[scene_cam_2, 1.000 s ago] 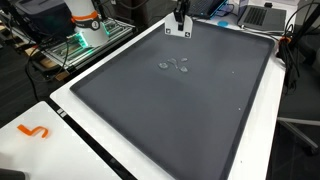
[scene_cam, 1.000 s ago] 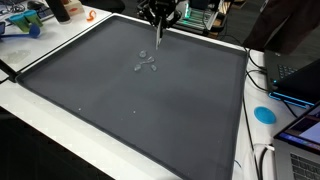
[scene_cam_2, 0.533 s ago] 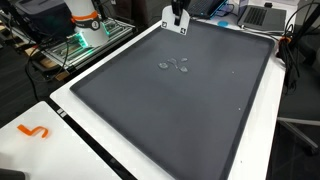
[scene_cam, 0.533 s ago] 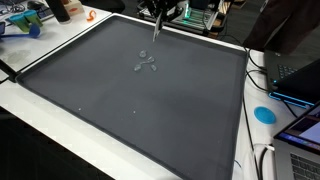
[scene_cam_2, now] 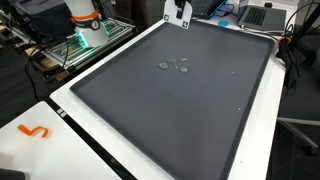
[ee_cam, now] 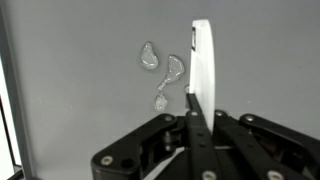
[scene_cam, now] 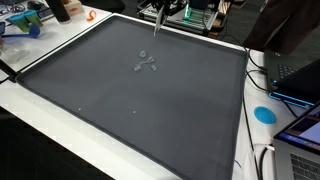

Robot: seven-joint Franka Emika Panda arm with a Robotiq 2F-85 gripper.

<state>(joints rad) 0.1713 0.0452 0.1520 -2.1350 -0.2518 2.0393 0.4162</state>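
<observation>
My gripper (ee_cam: 193, 112) is shut on a thin white flat piece (ee_cam: 201, 62), seen edge-on in the wrist view and standing up out of the jaws. In both exterior views the gripper (scene_cam: 160, 7) (scene_cam_2: 180, 7) hangs high over the far edge of the dark grey mat (scene_cam: 150, 110) (scene_cam_2: 190, 110), with the white piece (scene_cam: 157, 24) (scene_cam_2: 176, 19) dangling below it. A small cluster of clear wet blobs (scene_cam: 144, 65) (scene_cam_2: 176, 66) (ee_cam: 160, 70) lies on the mat, below and ahead of the held piece and well apart from it.
The mat lies on a white table (scene_cam: 70, 135). An orange hook-shaped item (scene_cam: 90, 15) (scene_cam_2: 33, 131) rests on the table edge. A blue disc (scene_cam: 264, 113), laptops (scene_cam: 296, 78) (scene_cam_2: 262, 14) and cables crowd one side. A white and orange robot arm base (scene_cam_2: 85, 20) stands behind.
The gripper has risen and drawn back toward the mat's far edge, carrying the white piece with it. The wet blobs have stayed put.
</observation>
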